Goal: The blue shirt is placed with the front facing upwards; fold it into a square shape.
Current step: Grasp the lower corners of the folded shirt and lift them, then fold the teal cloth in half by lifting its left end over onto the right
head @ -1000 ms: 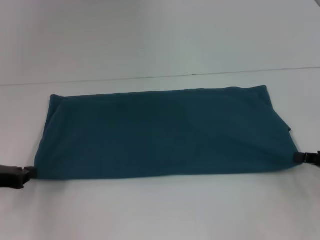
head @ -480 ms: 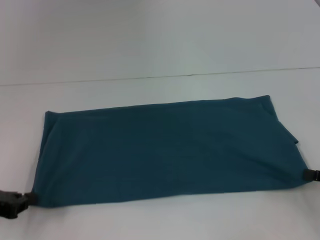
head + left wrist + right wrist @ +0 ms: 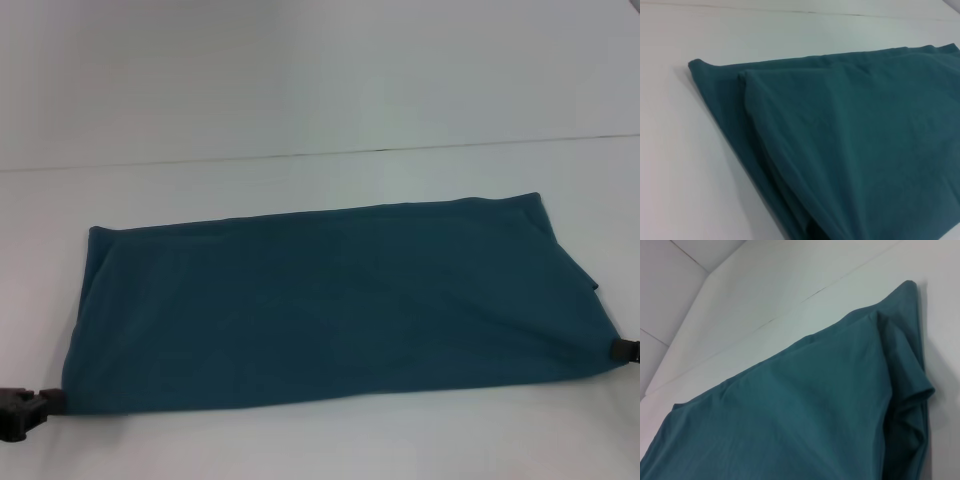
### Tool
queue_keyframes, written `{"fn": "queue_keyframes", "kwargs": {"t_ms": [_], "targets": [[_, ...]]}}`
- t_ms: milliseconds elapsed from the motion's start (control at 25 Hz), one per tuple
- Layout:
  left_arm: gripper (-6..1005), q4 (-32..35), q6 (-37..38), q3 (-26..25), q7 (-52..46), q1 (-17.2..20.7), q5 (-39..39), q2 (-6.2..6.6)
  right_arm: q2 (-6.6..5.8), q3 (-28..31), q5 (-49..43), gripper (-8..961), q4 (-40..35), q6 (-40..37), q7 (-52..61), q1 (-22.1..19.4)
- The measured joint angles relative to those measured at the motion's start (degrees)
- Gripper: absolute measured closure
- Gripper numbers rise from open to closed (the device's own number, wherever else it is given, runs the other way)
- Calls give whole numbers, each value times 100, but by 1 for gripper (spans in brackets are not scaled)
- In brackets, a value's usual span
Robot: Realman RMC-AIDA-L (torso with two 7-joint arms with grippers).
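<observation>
The blue shirt (image 3: 330, 305) lies on the white table as a long folded band with its plain teal side up and no print showing. My left gripper (image 3: 52, 402) is at the band's near left corner, shut on the cloth. At the near right corner, my right gripper (image 3: 617, 351) pinches the fabric at the picture's edge. The left wrist view shows the shirt (image 3: 865, 140) in stacked layers with a folded edge. In the right wrist view, the shirt (image 3: 805, 410) has a tucked sleeve fold at its right end.
The white table (image 3: 300, 80) stretches far beyond the shirt, with a thin dark seam (image 3: 330, 153) running across it behind the cloth. A strip of bare table lies between the shirt and the near edge.
Both grippers have moved toward me and dragged the shirt's near edge along with them. The whole band now lies closer and lower in the head view. Most of the shift happened early.
</observation>
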Motion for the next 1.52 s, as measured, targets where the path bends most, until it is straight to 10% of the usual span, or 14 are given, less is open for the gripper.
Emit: {"fn": "queue_keyframes", "kwargs": {"t_ms": [680, 1200, 1520], "targets": [[859, 7, -300, -328, -300, -272, -54, 46, 3, 337, 260, 775, -381, -129, -20, 94], [392, -451, -914, -399, -675, -841, -57, 12, 18, 312, 696, 271, -377, -200, -20, 704], [392, -709, -1238, -388, -758, -944, -36, 18, 155, 58, 458, 209, -362, -60, -385, 967]]}}
